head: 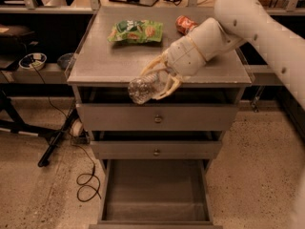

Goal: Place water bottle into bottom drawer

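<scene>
My fingers (167, 86) are clenched around the water bottle (139, 88), one above and one below its clear ribbed body, so my gripper (151, 84) holds it crosswise. The bottle hangs just past the front edge of the cabinet top (105, 63), tilted, its free end pointing toward 8 o'clock. I cannot make out whether that end is the cap or the base. I judge it light and probably near empty, with thin walls that would buckle under a hard squeeze. The plastic is smooth, but the ribs should give my pads some bite. A hold near the middle of the body, as now, seems best, since a grip close to either end could let it swing or slip out. The bottom drawer (153, 187) stands open at 6 o'clock from my gripper, well below it, its flat grey floor bare. The two shallower drawers (157, 119) between us are partly open. Behind me on the cabinet top lie a green snack bag (136, 31) at 11 o'clock and a red can (185, 24) at 1 o'clock, both well apart from the bottle.
</scene>
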Controlling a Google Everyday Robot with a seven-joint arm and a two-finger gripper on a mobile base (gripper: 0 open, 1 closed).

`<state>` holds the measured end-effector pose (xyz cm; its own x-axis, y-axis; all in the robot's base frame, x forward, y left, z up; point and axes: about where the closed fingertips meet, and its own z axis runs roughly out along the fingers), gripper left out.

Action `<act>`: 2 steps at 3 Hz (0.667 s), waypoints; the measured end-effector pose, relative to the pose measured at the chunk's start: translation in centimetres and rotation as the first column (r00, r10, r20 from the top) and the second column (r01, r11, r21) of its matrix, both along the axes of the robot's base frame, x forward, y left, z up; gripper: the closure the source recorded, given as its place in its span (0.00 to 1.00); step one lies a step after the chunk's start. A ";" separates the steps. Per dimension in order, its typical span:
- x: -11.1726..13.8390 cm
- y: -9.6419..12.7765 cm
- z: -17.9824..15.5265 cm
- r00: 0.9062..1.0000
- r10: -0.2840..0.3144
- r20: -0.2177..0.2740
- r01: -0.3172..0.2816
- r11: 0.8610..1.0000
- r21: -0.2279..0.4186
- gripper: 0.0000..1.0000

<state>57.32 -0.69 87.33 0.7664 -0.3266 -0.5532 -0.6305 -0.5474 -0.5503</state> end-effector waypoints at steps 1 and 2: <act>-2.5 -0.2 -0.2 0.998 -0.055 0.001 0.055 0.998 0.002 1.00; -4.7 -0.4 -1.2 0.988 -0.153 0.015 0.153 0.988 0.002 1.00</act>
<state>52.63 -1.11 86.18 0.7157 -0.4401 -0.5423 -0.6984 -0.4446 -0.5609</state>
